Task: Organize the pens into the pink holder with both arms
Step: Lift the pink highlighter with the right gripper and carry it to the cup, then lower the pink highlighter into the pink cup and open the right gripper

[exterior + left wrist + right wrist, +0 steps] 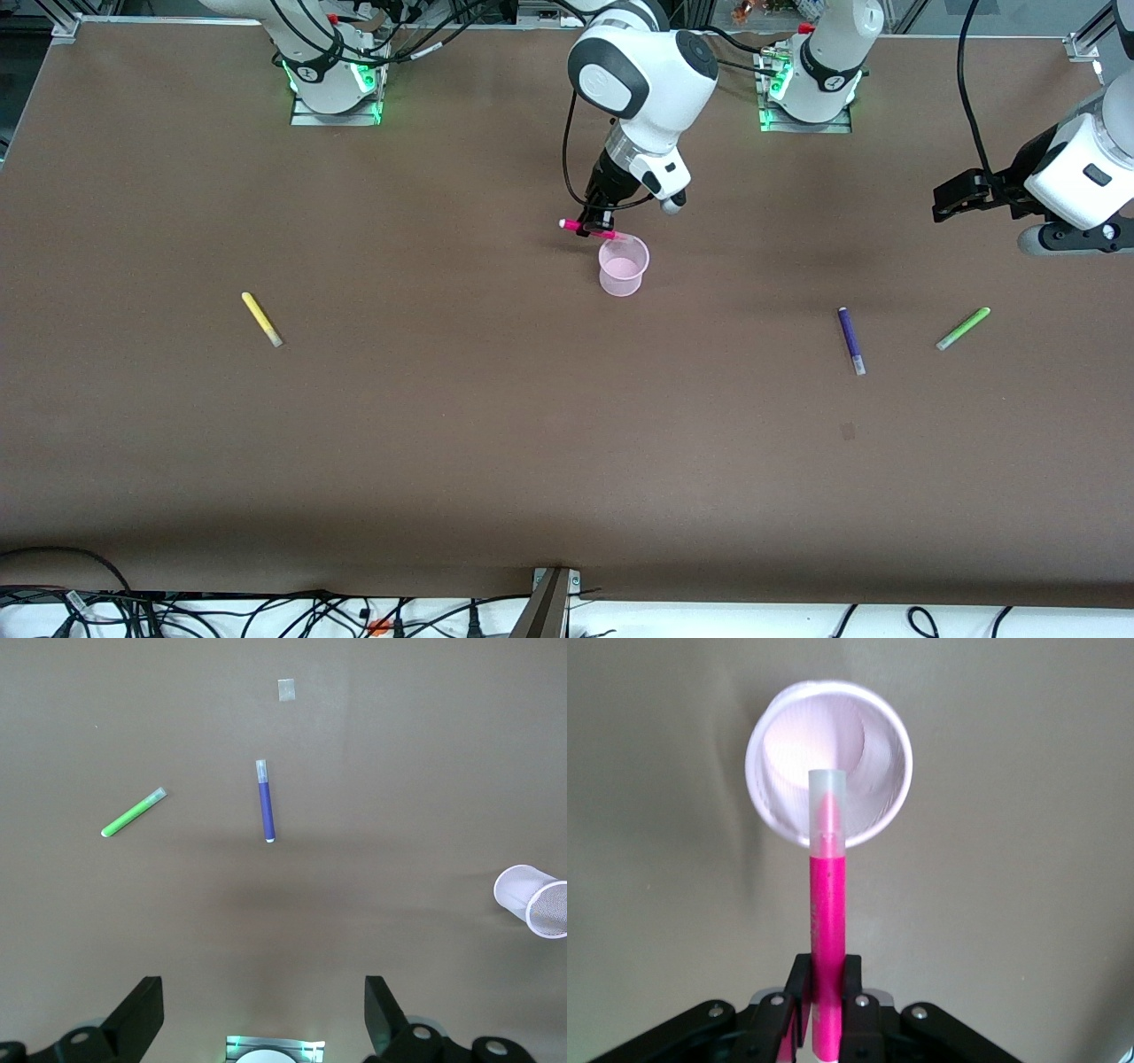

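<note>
Judging by what's shown, nothing's been dropped in the pink holder (624, 266) yet: the magenta pen (592, 230) is clamped in the right hand (595, 221) just over its rim, the left hand (264, 1014) is parked spread open and empty over the left arm's end of the tabletop (496, 425), and the yellow pen (261, 319), purple pen (850, 340) and green pen (963, 328) are left lying there

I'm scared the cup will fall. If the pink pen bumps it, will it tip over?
Probably yes. The cup looks like fine mesh with nothing inside, so it is likely light and would slide or tip easily. The pink pen looks stiff and is gripped in the right claw, its tip just over the rim, so a low pass could nudge it.
</note>
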### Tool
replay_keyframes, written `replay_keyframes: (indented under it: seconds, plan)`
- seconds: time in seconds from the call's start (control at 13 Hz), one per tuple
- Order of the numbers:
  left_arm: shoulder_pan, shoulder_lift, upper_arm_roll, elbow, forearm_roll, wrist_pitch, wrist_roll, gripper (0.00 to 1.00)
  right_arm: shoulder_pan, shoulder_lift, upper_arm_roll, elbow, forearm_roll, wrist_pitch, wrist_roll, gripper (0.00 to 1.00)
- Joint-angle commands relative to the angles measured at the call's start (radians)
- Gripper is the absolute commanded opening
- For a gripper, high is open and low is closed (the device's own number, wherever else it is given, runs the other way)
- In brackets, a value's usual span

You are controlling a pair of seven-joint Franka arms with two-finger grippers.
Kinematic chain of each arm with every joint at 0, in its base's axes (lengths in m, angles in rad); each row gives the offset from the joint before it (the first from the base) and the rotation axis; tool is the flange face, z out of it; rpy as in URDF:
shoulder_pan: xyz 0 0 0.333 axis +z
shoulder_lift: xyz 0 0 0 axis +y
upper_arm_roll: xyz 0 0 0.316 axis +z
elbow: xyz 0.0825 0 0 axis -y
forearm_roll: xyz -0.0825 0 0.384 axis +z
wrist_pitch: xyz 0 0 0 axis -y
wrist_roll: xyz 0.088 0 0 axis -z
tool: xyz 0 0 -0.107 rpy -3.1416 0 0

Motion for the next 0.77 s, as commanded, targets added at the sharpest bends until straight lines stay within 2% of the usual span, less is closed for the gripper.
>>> replay_keyframes:
  seconds: [0.0,0.69]
  plan:
    - [0.004,0.007,-0.001,0.021,-0.002,-0.005,-0.008,1.0,0.006,0.032,0.0,0.041,-0.012,0.046,0.025,0.0]
    - [0.004,0.007,-0.001,0.021,-0.002,-0.005,-0.008,1.0,0.008,0.061,-0.001,0.04,-0.013,0.067,0.029,0.0]
